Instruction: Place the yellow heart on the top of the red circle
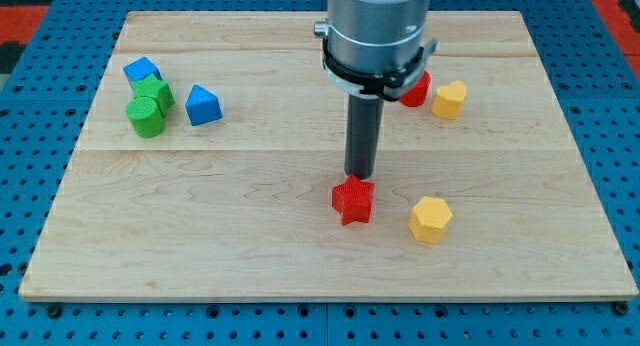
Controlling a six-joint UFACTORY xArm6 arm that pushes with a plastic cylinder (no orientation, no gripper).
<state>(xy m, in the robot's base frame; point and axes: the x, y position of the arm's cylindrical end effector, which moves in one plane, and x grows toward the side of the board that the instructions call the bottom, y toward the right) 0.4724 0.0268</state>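
Seen at mid-table [250,246]: my tip [360,176], planted at the upper edge of the red star [353,200], touching it or very nearly so; hard to tell which from this angle. No jaws on the end effector, only a bare dark rod, so nothing to open or close and nothing held; pushing only.

Toward the view's top right, well apart from the rod's lower end: the yellow heart [449,99], lying just beside the red circle [416,89] on its right flank, close enough to look like contact. Partly hidden behind the arm's grey collar, the circle, leaving only its right part visible.

Judged against the task: not yet done, with the heart alongside rather than above its target. Likely needed next: a swing round the red star to the heart's lower side, then a nudge up and leftward. Risk of knocking the circle along with it, given the tight spacing.

Below right of the star, out of the way: a yellow hexagon [431,219]. Clustered at the view's far left, uninvolved: a blue cube [142,70], a green star [157,91], a green cylinder [146,117] and a blue wedge-like block [203,105].
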